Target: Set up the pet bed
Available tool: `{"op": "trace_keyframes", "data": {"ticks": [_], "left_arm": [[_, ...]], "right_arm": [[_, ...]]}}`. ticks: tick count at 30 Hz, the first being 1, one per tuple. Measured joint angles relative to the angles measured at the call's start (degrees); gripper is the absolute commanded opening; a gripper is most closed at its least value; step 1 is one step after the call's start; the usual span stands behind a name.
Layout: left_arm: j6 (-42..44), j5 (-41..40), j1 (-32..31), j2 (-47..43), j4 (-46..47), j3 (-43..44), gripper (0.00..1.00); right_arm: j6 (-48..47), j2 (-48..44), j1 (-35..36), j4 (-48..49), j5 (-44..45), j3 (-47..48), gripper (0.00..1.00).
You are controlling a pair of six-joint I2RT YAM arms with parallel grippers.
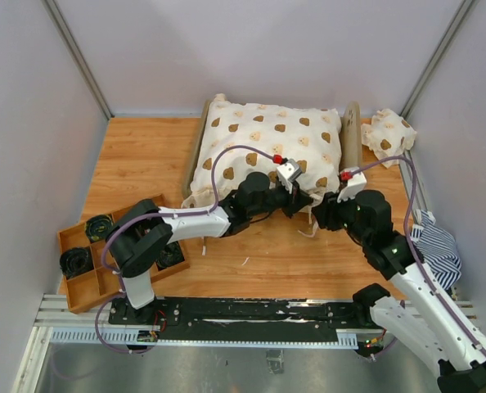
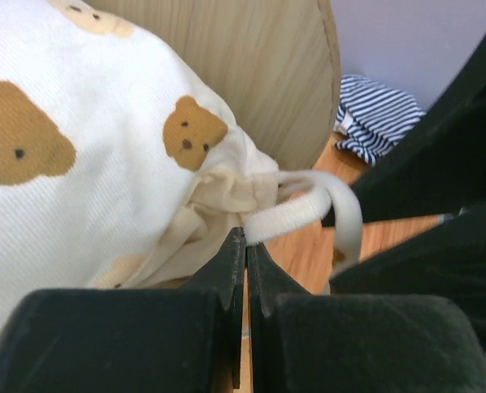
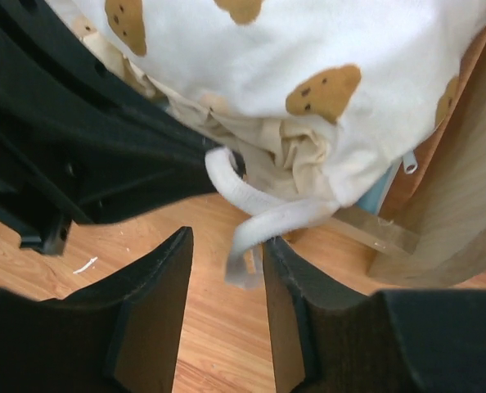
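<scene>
Plywood pet bed (image 1: 351, 135) at far middle of table (image 1: 145, 155), bear-print cover (image 1: 267, 143) draped over it, spilling past near edge. Left gripper (image 2: 245, 237) fully closed, tips pinching white tie (image 2: 308, 211) at cover's near corner by end board. Right gripper (image 3: 227, 237) parted, fingers either side of tie's hanging end, not clamping. Both grippers crowd together at bed's near edge. Bare wood left of bed; tray (image 1: 71, 246) at near-left edge. Pillow (image 1: 388, 133) in far-right corner, striped cloth (image 1: 438, 246) at right edge.
</scene>
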Motion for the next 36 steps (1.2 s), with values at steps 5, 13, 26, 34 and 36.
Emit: {"op": "trace_keyframes", "data": {"ticks": [5,13,26,34,36], "left_arm": [[-1.7,-1.44,0.0,0.79,0.94,1.42,0.0],[-2.86,-3.32,0.0,0.94,1.46,2.23,0.0],[-4.48,-5.44,1.73,0.94,1.88,3.63,0.0],[-4.72,-6.38,3.08,0.94,2.01,3.74,0.0],[-4.94,-7.15,3.43,0.94,1.95,3.74,0.0]], "right_arm": [[1.57,-6.32,0.0,3.04,0.0,-9.68,0.41],[2.6,-8.11,0.0,8.85,2.47,-15.87,0.41],[-0.42,-8.15,0.0,9.7,6.21,-19.82,0.31],[-1.84,-10.19,0.0,9.11,8.37,-20.79,0.0],[-3.43,-11.69,0.0,7.41,9.84,-18.58,0.0]]}}
